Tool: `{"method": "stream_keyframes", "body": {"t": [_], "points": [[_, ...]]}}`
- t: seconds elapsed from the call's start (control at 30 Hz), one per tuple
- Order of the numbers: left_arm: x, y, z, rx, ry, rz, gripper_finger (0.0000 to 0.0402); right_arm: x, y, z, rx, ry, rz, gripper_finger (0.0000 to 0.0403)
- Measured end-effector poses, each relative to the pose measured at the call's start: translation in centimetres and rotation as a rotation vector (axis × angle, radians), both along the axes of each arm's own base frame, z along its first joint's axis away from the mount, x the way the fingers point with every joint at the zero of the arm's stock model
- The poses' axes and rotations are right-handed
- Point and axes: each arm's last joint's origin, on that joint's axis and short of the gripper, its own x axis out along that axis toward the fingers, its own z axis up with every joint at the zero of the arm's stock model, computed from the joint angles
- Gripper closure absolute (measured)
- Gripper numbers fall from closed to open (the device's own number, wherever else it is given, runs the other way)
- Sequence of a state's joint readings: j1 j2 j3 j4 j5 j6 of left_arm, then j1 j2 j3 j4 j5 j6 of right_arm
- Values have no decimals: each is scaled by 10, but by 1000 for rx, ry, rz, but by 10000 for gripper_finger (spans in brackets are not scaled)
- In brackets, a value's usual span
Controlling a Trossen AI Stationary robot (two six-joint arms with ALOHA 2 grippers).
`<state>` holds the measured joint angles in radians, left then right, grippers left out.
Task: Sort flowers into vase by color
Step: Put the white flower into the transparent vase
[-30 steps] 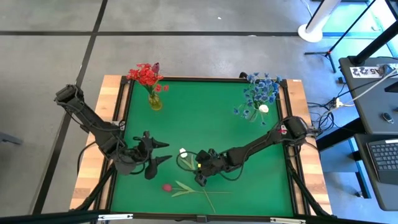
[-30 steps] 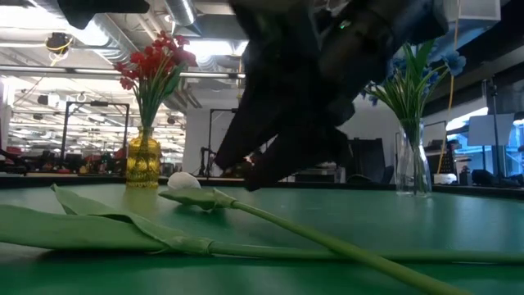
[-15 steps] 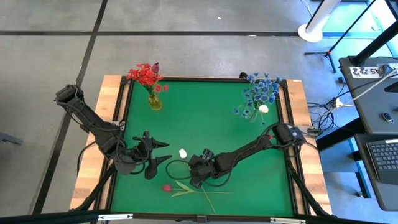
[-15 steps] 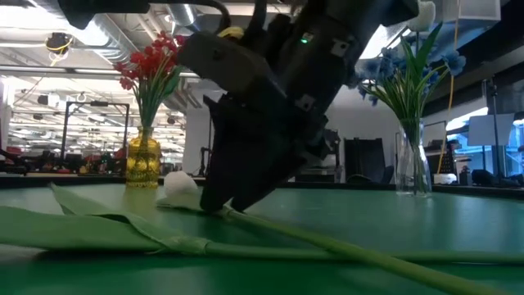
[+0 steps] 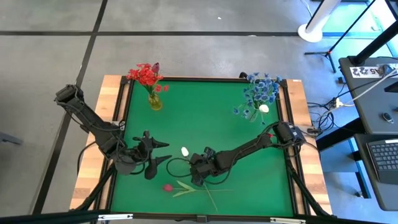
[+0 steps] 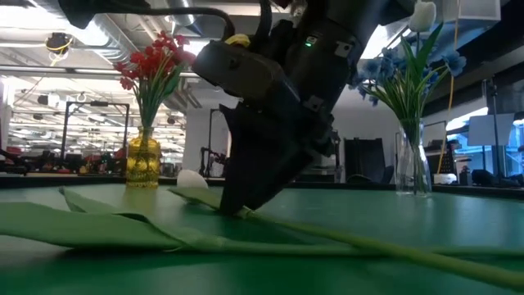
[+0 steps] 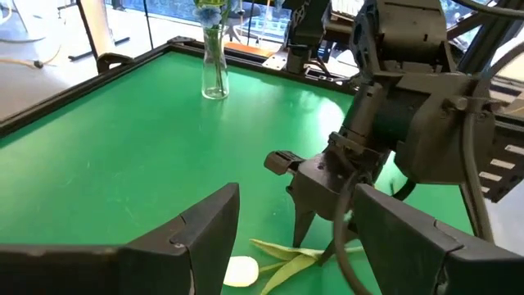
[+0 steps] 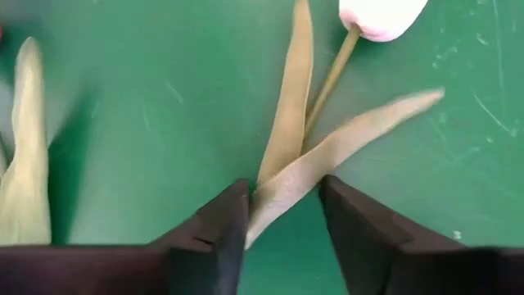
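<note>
Right hand [image 5: 198,177] — lower centre of the high view — straddles the white tulip's [image 8: 381,16] leaves (fingers spread, not yet pinching).

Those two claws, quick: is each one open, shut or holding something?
Left gripper: open, holding nothing.
Right gripper: open around the white tulip leaves, not yet gripping.

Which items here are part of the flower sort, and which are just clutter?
Job:
white tulip, leaves between the fingers of the right gripper
dark pink bud stem, lying loose
yellow vase of red flowers
clear vase of blue flowers
left gripper, open, waiting

Clutter:
laptop and cables beside the table
</note>
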<state>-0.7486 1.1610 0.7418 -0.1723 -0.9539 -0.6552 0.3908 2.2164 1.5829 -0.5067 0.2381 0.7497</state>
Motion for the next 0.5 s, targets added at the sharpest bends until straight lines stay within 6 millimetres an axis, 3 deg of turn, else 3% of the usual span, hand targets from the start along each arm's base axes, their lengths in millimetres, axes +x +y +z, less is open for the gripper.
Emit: {"method": "stream_keyframes", "body": {"t": [0.3,0.5], "points": [[0,0,0,13,1,1,168,-4,-3,11,31,33,64,389],[0,0,0,29,9,-4,168,-13,-5,46,27,-15,69,380]]}}
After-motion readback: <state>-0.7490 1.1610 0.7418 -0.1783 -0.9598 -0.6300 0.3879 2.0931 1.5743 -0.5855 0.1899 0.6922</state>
